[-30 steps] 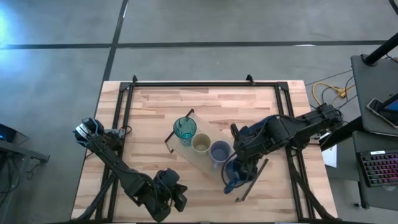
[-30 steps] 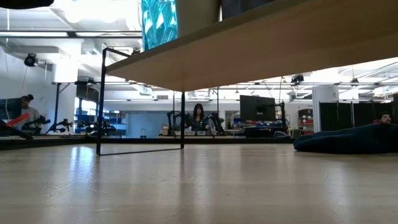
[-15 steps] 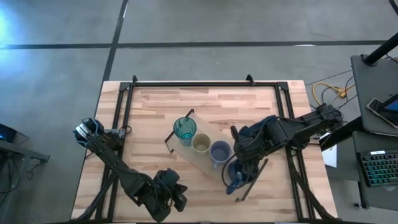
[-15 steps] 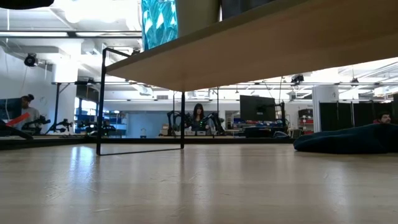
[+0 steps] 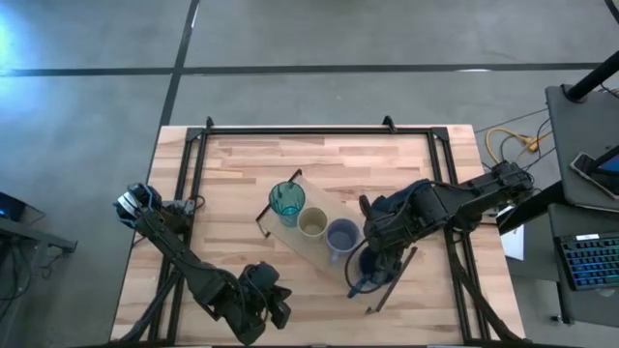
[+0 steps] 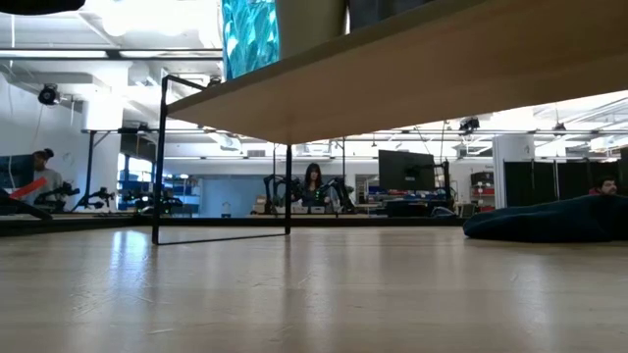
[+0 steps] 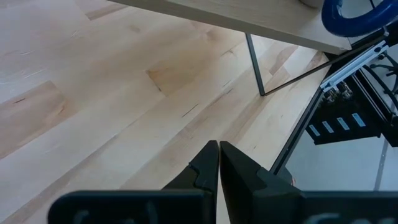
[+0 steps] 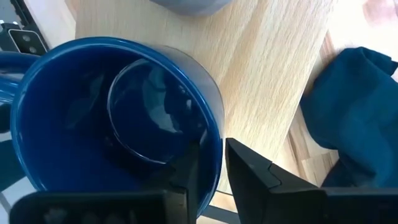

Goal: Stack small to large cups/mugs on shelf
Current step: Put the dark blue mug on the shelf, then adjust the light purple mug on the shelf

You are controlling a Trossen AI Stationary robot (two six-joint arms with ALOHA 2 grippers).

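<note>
Your right gripper (image 8: 211,168) straddles the navy mug's (image 8: 118,118) rim, fingers slightly apart, at the shelf's (image 8: 267,68) end nearest the table's right edge. Your left gripper (image 7: 219,163) waits clenched near the table's front edge.

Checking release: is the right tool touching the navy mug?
Cannot tell. Right wrist view: the right tool straddles the navy mug rim, one finger inside, one outside; neither contact nor gap shows plainly.

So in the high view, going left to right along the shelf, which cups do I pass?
Teal tumbler → yellowish-olive cup → periwinkle cup → navy mug, with the right gripper at its rim.
</note>
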